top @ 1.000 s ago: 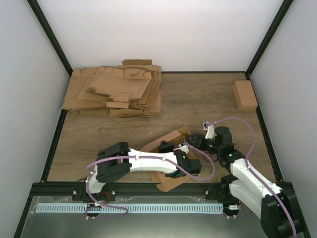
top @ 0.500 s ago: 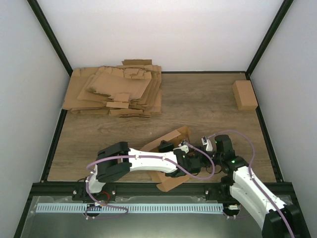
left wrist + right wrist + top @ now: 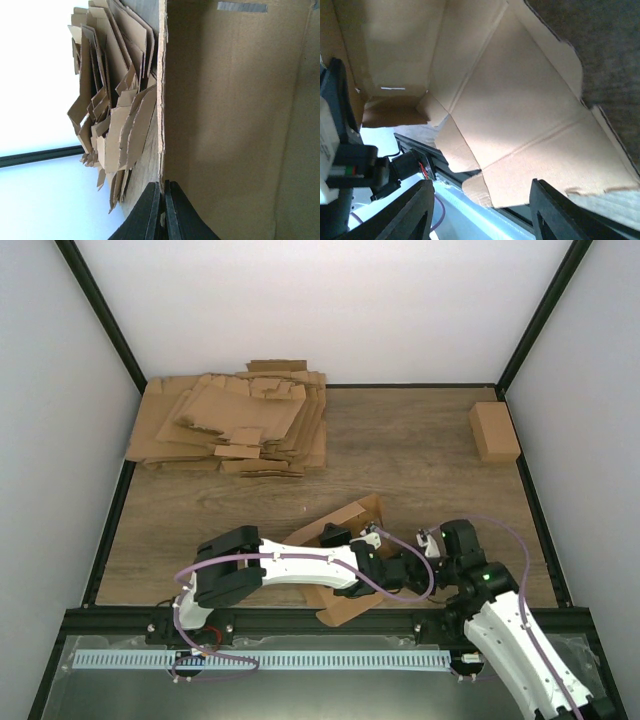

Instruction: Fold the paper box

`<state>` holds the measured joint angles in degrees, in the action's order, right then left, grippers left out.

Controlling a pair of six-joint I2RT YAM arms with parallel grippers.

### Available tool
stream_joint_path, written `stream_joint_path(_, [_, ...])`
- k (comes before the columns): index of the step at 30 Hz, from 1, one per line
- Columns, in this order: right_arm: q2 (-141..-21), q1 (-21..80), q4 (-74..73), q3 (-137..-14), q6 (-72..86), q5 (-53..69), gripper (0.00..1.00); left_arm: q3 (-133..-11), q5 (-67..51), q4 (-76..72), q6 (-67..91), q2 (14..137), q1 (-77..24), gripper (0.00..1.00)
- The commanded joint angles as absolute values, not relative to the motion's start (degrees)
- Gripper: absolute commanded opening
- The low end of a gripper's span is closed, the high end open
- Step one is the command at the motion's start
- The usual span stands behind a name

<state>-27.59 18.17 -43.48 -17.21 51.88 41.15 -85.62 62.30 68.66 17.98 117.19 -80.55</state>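
The paper box (image 3: 355,515) is a partly raised brown die-cut piece near the table's front middle. My left gripper (image 3: 333,536) reaches across it and is shut on the edge of an upright wall. In the left wrist view the fingers (image 3: 162,186) pinch that thin edge, with the wall (image 3: 235,115) on the right. My right gripper (image 3: 405,570) is just right of the box, open and empty. In the right wrist view its fingers (image 3: 482,215) spread wide over the box's flat creased panels (image 3: 520,110).
A thick heap of flat cardboard sheets (image 3: 235,425) lies at the back left and also shows in the left wrist view (image 3: 110,100). A small brown block (image 3: 494,430) sits at the back right. The black front rail (image 3: 300,620) runs under the box's near flap.
My right arm has drawn back toward the near edge and its gripper has moved level along the box's right side. The left arm and the box have held still.
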Motion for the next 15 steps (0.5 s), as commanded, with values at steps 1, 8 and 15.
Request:
stream_joint_path(1, [-23.1,18.6,-54.0,-18.1,55.2,41.0,0.54,-86.7,63.0,68.8,18.5,116.5,-80.3,0.04])
stream_joint_path(8, [-21.1,18.7,-53.9,-14.5,55.7,41.6,0.56,-87.3,63.6,68.6,17.7,116.6,-80.3,0.04])
stream_joint_path(15, [-26.8,18.8,-52.1,-13.5,53.2,38.6,0.56,-87.7,64.1,68.7,17.2,116.6,-80.3,0.04])
